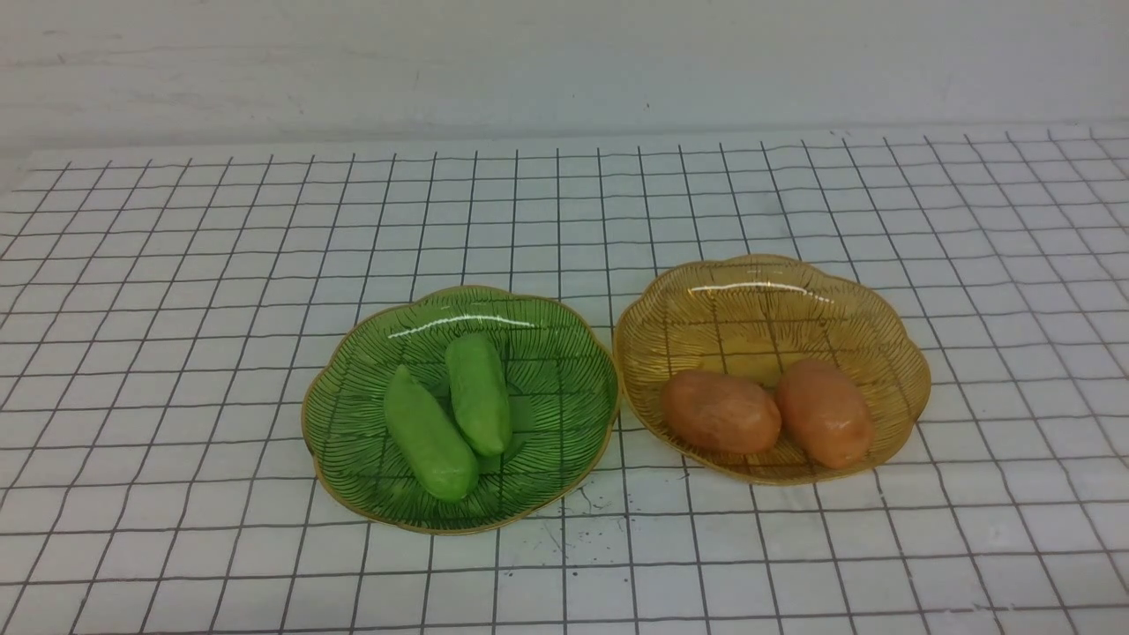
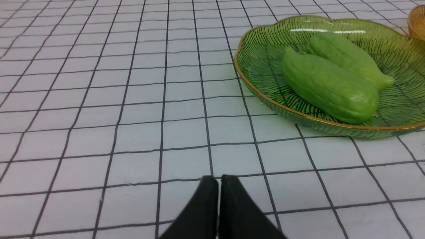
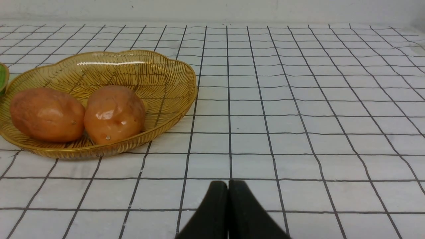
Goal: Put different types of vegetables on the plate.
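Two light-green cucumbers (image 1: 429, 436) (image 1: 479, 393) lie side by side in the green plate (image 1: 370, 348); they also show in the left wrist view (image 2: 328, 87) (image 2: 348, 58) in that plate (image 2: 262, 49). Two orange-brown potatoes (image 1: 721, 411) (image 1: 824, 412) lie in the amber plate (image 1: 767, 287); the right wrist view shows them (image 3: 46, 114) (image 3: 114, 114) in it (image 3: 159, 73). My left gripper (image 2: 219, 181) is shut and empty, above the cloth, apart from the green plate. My right gripper (image 3: 228, 186) is shut and empty, apart from the amber plate. Neither gripper shows in the front view.
The table is covered by a white cloth with a black grid (image 1: 176, 265). A white wall (image 1: 564, 62) stands behind the far edge. The two plates sit side by side, almost touching.
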`<state>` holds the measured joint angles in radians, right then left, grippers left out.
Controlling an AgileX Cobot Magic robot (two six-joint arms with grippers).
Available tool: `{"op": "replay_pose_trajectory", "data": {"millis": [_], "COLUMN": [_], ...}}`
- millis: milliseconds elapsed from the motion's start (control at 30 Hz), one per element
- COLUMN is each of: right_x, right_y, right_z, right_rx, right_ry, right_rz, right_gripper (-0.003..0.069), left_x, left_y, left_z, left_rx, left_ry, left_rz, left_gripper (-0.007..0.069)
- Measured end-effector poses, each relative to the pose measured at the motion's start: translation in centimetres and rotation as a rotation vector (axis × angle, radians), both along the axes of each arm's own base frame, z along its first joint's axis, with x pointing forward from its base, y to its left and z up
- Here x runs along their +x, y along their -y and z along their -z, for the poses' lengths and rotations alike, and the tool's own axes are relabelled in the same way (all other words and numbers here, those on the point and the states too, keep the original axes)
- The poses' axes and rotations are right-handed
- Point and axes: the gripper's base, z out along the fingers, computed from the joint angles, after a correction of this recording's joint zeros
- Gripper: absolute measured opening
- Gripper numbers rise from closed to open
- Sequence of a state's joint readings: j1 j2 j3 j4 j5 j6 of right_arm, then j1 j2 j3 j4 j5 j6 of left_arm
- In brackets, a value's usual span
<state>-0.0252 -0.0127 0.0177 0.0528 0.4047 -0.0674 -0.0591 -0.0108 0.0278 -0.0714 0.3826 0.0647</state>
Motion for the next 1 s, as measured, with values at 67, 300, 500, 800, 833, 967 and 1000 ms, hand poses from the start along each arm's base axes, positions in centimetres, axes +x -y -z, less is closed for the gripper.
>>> {"op": "replay_pose_trajectory", "data": {"millis": [67,300,500,800,833,967,1000], "right_x": [0.00,0.00,0.00,0.00,0.00,0.00,0.00], "right_y": [0.00,0.00,0.00,0.00,0.00,0.00,0.00], "right_z": [0.00,0.00,0.00,0.00,0.00,0.00,0.00], "right_rx": [0.000,0.000,0.000,0.000,0.000,0.000,0.000], "right_ry": [0.000,0.000,0.000,0.000,0.000,0.000,0.000], "right_rz": [0.000,0.000,0.000,0.000,0.000,0.000,0.000], "right_gripper": [-0.0005,-0.0005,-0.0005,-0.0005,-0.0005,-0.0005,-0.0005], "left_x": [0.00,-0.01,-0.01,-0.01,-0.01,-0.01,-0.01], "left_y": [0.03,0.05,0.05,0.05,0.05,0.05,0.05], "left_z": [0.00,0.01,0.01,0.01,0.01,0.01,0.01], "left_rx": [0.000,0.001,0.001,0.001,0.001,0.002,0.002], "left_ry": [0.000,-0.001,-0.001,-0.001,-0.001,-0.001,-0.001], "left_rz": [0.006,0.010,0.011,0.011,0.011,0.011,0.011], "left_gripper": [-0.0008,-0.0008,-0.0008,-0.0008,-0.0008,-0.0008,-0.0008]}}
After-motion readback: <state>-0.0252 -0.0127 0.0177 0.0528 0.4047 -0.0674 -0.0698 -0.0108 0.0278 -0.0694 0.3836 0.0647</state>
